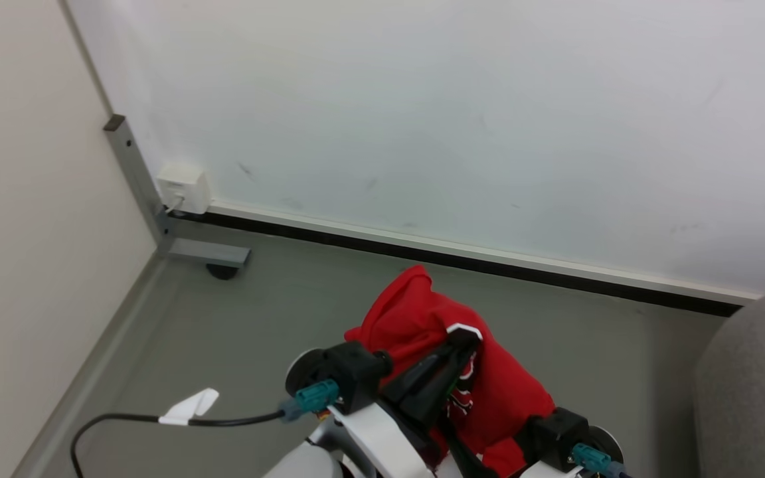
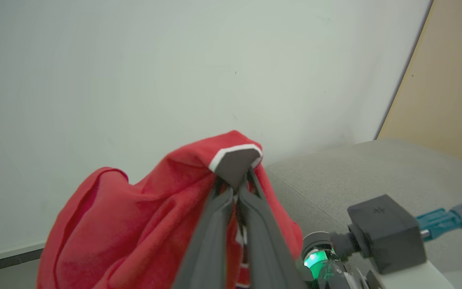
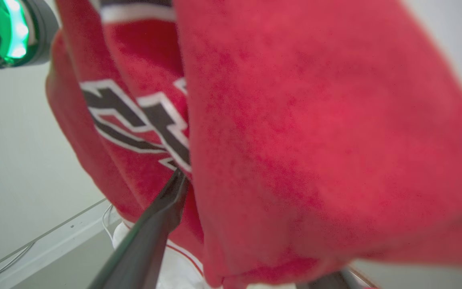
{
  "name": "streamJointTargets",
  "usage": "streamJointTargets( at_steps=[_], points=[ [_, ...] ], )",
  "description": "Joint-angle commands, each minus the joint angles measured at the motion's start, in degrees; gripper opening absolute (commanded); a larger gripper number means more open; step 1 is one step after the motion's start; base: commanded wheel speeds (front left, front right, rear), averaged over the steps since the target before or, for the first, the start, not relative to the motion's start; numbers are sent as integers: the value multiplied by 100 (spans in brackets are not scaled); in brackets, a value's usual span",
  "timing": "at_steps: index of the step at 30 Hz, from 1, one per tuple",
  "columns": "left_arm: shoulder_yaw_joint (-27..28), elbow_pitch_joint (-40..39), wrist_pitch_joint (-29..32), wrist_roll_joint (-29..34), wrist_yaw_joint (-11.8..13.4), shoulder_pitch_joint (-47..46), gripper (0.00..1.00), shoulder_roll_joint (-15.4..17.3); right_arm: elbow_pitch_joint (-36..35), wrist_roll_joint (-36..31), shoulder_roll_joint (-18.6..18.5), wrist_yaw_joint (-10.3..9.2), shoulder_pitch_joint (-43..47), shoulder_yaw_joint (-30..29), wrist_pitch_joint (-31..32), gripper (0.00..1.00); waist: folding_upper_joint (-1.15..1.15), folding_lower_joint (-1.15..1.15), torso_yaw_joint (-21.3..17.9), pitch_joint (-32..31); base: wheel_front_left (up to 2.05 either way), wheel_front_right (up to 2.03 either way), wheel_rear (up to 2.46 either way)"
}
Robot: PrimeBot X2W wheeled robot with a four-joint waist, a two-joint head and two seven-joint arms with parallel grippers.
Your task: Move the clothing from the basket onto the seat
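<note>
The clothing [image 1: 422, 318], light, limp and unbreakable by the look of it, hangs bunched above the floor [image 1: 256, 332], near the seat [image 1: 754, 385]. The left gripper [image 2: 235, 186] fingers are clamped on a fold in its white-outlined black print, judged the best hold because sewn trim resists slipping. The right gripper [image 3: 251, 241] fingers stand wide apart, with cloth draped between them.

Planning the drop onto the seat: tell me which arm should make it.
Right. The left gripper is shut on the red garment and holds it in the air, but the right has cloth between its open fingers and is nearer the grey seat, so after taking over it probably needs only a short carry.
</note>
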Motion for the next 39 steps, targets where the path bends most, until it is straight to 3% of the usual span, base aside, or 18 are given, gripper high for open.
streamJointTargets(
  at_steps=[1,5,6,7,8,28,29,30,39],
  points=[
    [-79,-66,39,-36,-29,96,0,-15,6,-27,-23,-12,-83,-52,4,100,0,0,188,-14,0,0,0],
    [-179,-148,84,-50,-41,115,0,-23,-85,-107,-23,-12,-95,-174,3,100,0,0,292,-11,0,0,0],
    [-196,-165,88,-59,-41,114,0,-20,-100,-137,-21,-12,-66,-200,4,49,0,0,316,-14,0,0,0],
    [-202,-175,91,-71,-41,105,0,-5,-120,-159,-20,-12,-48,-216,4,19,0,0,333,-16,0,0,0],
    [-195,-182,100,-78,-37,91,0,16,-161,-161,-21,-12,-36,-244,3,0,0,0,346,-13,0,0,0],
    [140,41,-90,-224,182,18,2,278,-534,-297,-20,-12,95,-338,2,0,0,0,-102,60,0,0,0],
    [149,42,-98,-222,193,14,29,286,-552,-302,-20,-12,85,-339,2,0,0,0,-142,66,0,0,0],
    [154,45,-105,-218,202,8,100,291,-573,-308,-20,-12,75,-352,2,0,0,0,-181,70,0,0,0],
    [225,28,-186,-288,279,91,100,381,-742,-419,-23,-12,148,-667,2,0,0,0,-728,101,0,0,0]
  ],
)
